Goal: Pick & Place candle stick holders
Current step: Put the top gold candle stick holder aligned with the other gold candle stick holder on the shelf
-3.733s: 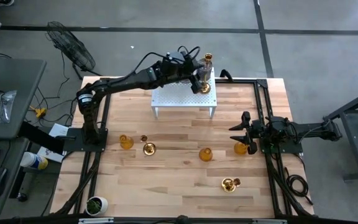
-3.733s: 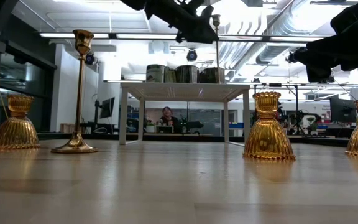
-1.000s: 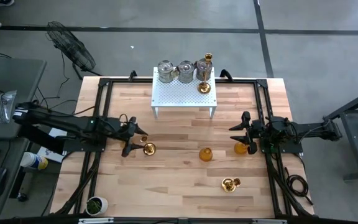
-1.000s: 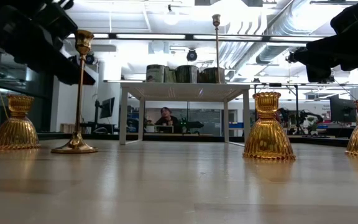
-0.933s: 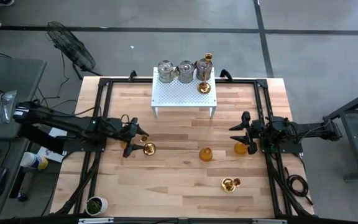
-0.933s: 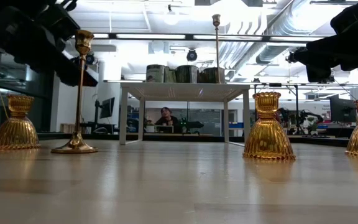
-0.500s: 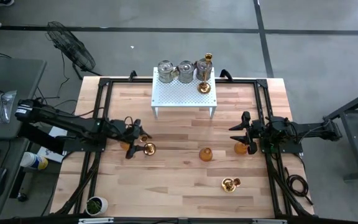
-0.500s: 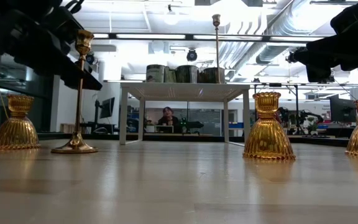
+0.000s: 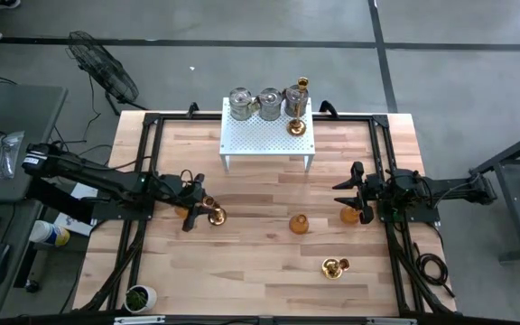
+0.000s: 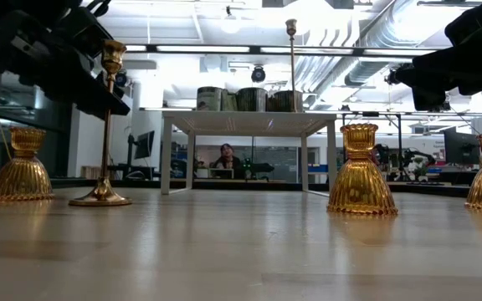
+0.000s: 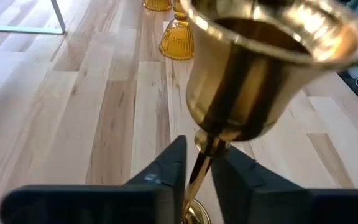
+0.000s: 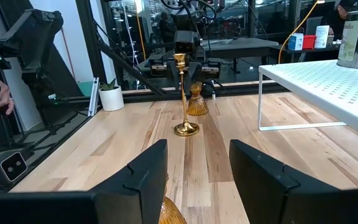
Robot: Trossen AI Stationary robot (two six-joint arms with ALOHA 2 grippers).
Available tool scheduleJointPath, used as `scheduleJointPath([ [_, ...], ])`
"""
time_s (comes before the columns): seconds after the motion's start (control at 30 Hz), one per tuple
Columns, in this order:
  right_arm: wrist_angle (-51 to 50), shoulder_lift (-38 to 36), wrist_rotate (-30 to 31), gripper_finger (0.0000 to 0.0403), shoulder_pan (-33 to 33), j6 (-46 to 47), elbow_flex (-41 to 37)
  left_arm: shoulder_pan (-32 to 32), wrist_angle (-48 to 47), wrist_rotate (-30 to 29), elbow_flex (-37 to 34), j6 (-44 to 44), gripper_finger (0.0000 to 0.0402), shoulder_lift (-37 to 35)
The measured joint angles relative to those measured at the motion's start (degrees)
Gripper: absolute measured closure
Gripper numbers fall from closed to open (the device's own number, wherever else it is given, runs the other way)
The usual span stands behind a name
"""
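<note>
grasp step: left gripper (image 11: 197,168) fingers clamped on tall slim gold candlestick holder (image 11: 253,81) stem, before white perforated stand (image 9: 267,135); next, judged: lift upright.

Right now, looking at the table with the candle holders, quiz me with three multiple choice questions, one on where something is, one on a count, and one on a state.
1. Where does the tall gold candlestick stand?
A. on the white stand
B. on the table, at the left gripper
C. beside the potted plant

2. How many silver-grey cans are on the white stand?
A. one
B. three
C. five

3. How do the jaws of the left gripper stand?
A. wide open above the cup
B. closed around the candlestick's thin stem
C. shut on an amber cup

Answers:
1 B, the high view shows it on the wood at the left arm's tip.
2 B, three stand in a row at the stand's back edge.
3 B, the left wrist view shows the stem between both fingers.
</note>
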Motion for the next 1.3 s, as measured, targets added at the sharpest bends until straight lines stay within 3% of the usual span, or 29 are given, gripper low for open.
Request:
scheduleJointPath([
  [0.17,0.00,0.00,0.00,0.0238,0.01,0.00,0.00,0.03,1.06,-0.79,0.09,0.07,0.0391,-0.02],
  [0.33,0.00,0.00,0.00,0.0238,0.01,0.00,0.00,0.02,1.66,-2.49,1.94,-0.29,0.0390,0.02],
  [0.47,0.00,0.01,0.00,0.0238,0.01,0.00,0.00,0.04,-3.13,-3.70,6.94,-0.08,0.0393,0.02],
  [0.8,0.00,0.01,0.00,0.0238,0.01,0.00,0.00,0.07,-14.43,-14.14,20.27,0.90,0.0395,0.16],
  [0.97,0.00,0.00,0.02,0.0238,0.01,0.00,0.00,0.39,-18.82,-21.15,28.10,0.92,0.0395,4.04],
  [1.3,0.02,0.00,0.00,0.0238,0.01,0.00,0.00,8.50,-19.61,-24.79,46.15,-1.22,0.0395,17.88],
])
